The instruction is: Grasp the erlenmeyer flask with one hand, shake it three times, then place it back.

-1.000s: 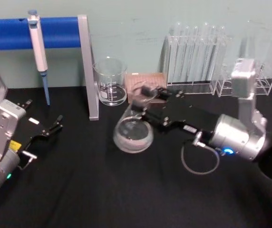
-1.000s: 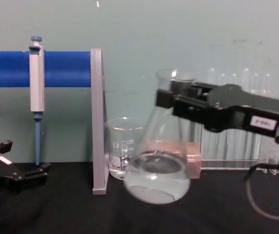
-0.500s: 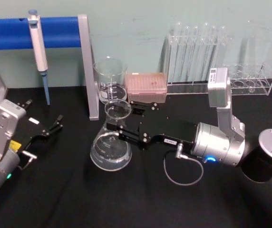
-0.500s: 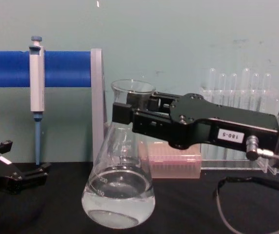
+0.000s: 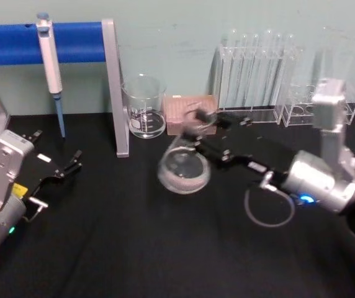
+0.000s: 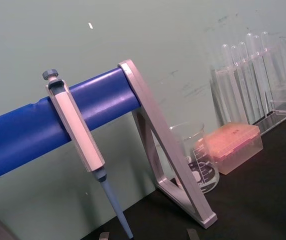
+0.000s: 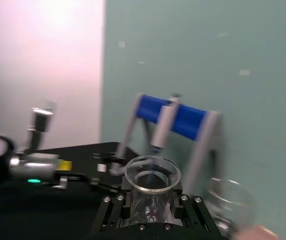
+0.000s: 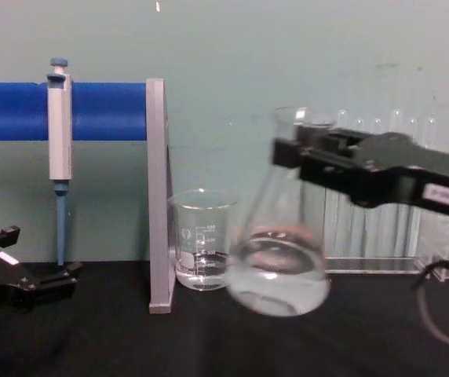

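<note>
1. Black desk (image 5: 103, 248) against a pale green wall, with lab glassware lined up along the back.
2. Right end effector (image 8: 301, 153) is clenched on the neck of the erlenmeyer flask (image 8: 279, 271), just under the rim.
3. Flask is up off the desk and tilted, with its base swung toward the robot's left and clear liquid pooled in the bottom.
4. It hangs just right of the glass beaker (image 8: 202, 239), in front of the pink tip box (image 5: 187, 108) and the test tubes (image 5: 258, 68).
5. Left end effector (image 5: 58, 149) is parked at the desk's left edge, released with its fingers spread, near the pipette (image 5: 49, 59) hanging on the blue rack (image 5: 10, 43).
</note>
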Controlling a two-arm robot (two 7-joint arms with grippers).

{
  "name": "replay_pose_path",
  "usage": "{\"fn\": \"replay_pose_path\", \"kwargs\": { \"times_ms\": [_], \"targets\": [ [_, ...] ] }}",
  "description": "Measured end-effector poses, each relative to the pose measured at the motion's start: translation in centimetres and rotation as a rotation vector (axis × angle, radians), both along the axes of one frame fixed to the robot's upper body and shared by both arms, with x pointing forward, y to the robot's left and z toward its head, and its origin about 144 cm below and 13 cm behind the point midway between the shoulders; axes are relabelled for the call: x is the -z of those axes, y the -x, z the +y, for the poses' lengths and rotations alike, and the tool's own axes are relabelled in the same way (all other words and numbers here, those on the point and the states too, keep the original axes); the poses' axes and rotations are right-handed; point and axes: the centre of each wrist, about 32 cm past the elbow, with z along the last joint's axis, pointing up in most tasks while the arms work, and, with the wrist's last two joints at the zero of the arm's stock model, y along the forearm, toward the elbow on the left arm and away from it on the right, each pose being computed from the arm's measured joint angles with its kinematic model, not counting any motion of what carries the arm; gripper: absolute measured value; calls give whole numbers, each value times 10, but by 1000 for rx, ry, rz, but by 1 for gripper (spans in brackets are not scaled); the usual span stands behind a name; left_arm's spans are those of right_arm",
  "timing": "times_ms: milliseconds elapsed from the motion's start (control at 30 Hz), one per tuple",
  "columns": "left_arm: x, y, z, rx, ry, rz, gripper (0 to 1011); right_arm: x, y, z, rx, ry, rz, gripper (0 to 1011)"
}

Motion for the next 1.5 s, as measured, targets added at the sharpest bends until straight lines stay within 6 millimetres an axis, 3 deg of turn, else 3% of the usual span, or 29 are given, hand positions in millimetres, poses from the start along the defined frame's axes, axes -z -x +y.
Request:
{"fn": "replay_pose_path", "kwargs": {
  "times_ms": [333,733,1033,1500],
  "targets": [
    [0,0,0,0,0,0,1001,-7,20,-51,263,-11,-27,448],
    [0,0,0,0,0,0,1001,-7,36,-73,380,-15,-26,448],
    [0,0,0,0,0,0,1001,-5,28,-60,303,-17,-13,449],
    [0,0,0,0,0,0,1001,-3,-1,13,-78,-2,8,448]
  ]
}}
